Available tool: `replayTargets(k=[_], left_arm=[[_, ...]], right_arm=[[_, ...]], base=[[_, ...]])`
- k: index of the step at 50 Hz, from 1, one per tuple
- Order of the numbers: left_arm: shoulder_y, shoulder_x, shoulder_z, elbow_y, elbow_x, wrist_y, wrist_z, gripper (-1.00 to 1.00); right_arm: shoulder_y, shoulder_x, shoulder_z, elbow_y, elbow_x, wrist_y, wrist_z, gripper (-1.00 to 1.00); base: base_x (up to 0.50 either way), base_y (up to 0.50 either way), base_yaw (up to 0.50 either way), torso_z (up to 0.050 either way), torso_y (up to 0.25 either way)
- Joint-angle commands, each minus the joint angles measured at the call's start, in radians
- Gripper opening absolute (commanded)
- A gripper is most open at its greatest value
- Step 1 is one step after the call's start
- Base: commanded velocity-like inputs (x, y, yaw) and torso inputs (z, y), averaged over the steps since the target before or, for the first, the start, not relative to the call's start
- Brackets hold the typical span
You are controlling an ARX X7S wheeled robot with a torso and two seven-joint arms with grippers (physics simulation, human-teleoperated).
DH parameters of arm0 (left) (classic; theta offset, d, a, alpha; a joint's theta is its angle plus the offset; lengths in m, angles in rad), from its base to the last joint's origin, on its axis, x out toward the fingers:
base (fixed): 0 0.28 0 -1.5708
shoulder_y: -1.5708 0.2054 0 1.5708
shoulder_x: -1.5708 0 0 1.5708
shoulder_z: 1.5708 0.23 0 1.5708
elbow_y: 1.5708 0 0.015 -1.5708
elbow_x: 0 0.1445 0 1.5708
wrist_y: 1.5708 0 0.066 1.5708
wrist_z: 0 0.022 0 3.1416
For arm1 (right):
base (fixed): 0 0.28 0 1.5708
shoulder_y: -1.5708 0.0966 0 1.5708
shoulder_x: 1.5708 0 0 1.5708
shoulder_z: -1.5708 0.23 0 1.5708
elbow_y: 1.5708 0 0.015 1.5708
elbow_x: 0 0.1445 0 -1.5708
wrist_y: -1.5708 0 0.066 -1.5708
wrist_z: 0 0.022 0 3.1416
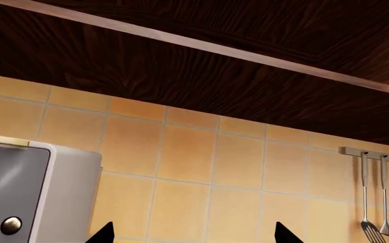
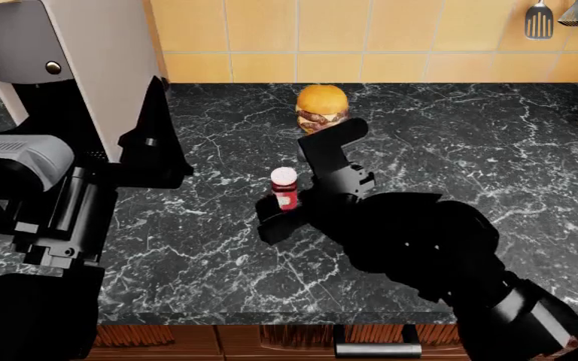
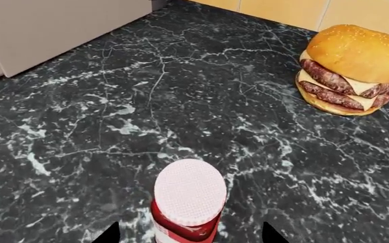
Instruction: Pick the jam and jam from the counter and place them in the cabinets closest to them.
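Observation:
One jam jar (image 2: 284, 188) with dark red contents and a pale lid stands upright on the black veined counter (image 2: 490, 135). My right gripper (image 2: 299, 184) is open around it, one finger on each side and neither touching. In the right wrist view the jam jar (image 3: 190, 202) sits between the two fingertips of the right gripper (image 3: 190, 235) with gaps on both sides. My left gripper (image 1: 194, 235) is open and empty. It is raised towards the tiled wall under a dark wood cabinet (image 1: 181, 66). In the head view the left gripper (image 2: 156, 139) hangs beside the grey appliance.
A burger (image 2: 322, 107) sits on the counter behind the jar, near the wall. A tall grey appliance (image 2: 78, 68) stands at the back left. Utensils (image 2: 540, 19) hang on the wall at the right. Lower cabinet fronts with a handle (image 2: 375, 347) run under the counter's edge.

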Motion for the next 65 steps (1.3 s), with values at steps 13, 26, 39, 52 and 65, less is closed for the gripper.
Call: replayTargets(k=[13, 26, 39, 52, 65], left_arm=[[0.0, -0.01, 0.006, -0.002, -0.011, 0.009, -0.006, 1.0], [0.0, -0.016, 0.005, 0.005, -0.021, 0.008, -0.015, 1.0], [0.001, -0.02, 0.01, 0.003, -0.024, 0.014, -0.018, 1.0], [0.001, -0.025, 0.013, 0.002, -0.029, 0.019, -0.021, 1.0], [0.0, -0.029, 0.018, 0.001, -0.033, 0.021, -0.026, 1.0]], right_arm=[[0.018, -0.076, -0.067, 0.186, -0.08, -0.068, -0.09, 1.0], [0.024, -0.103, -0.087, 0.253, -0.103, -0.096, -0.121, 1.0], [0.025, -0.099, -0.075, 0.25, -0.097, -0.105, -0.105, -1.0], [0.013, -0.076, -0.068, 0.214, -0.082, -0.096, -0.087, -1.0], [0.021, -0.006, 0.01, 0.083, -0.026, -0.088, -0.016, -1.0]], base=[[0.0, 0.0, 0.0, 0.0, 0.0], [0.0, 0.0, 0.0, 0.0, 0.0], [0.0, 0.0, 0.0, 0.0, 0.0], [0.0, 0.0, 0.0, 0.0, 0.0], [0.0, 0.0, 0.0, 0.0, 0.001]])
